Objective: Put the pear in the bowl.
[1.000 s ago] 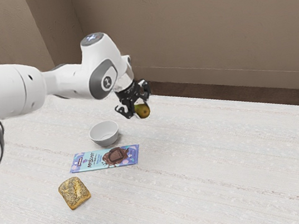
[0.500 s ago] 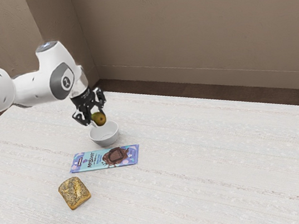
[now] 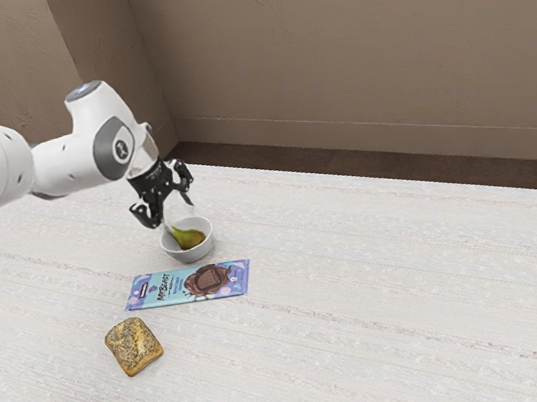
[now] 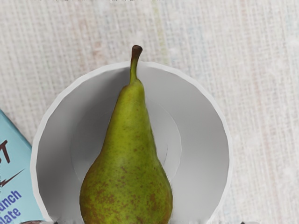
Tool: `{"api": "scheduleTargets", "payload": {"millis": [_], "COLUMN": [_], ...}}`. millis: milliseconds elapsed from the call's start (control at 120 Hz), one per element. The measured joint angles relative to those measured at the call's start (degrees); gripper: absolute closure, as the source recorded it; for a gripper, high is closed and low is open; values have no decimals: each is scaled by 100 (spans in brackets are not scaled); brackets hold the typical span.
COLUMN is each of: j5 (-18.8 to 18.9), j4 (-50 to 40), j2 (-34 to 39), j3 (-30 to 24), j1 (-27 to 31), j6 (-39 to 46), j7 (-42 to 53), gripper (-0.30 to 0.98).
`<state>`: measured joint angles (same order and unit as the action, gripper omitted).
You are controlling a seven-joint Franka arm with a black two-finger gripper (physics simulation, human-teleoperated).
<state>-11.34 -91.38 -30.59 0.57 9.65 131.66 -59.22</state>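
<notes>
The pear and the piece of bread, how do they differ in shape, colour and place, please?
The pear tapers to a thin stem, while the bread is squarish with rounded corners. The pear is green with brownish speckles; the bread is golden brown with dark specks on top. The pear is in the bowl, while the bread lies directly on the table. Both are foods without a wrapper.

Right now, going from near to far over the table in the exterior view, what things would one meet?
Seeded bread → chocolate bar → bowl with the pear in it.
</notes>
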Motion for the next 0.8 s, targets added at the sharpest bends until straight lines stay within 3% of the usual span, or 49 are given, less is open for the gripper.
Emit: {"api": "scheduleTargets", "payload": {"millis": [150,267,408,608,800], "j5": [15,45,466,1199,1437], "j4": [-628,-814,-787,-342,-220], "j2": [839,1729,2461,2866,3001], "j3": [88,146,148,89,83], "j1": [-169,-230,-387,-465,-685], "j6": [-46,-565,-1306,-2278,-2725], "j7": [293,532,998,1953,2962], "gripper": [9,5,3,1,0]}}
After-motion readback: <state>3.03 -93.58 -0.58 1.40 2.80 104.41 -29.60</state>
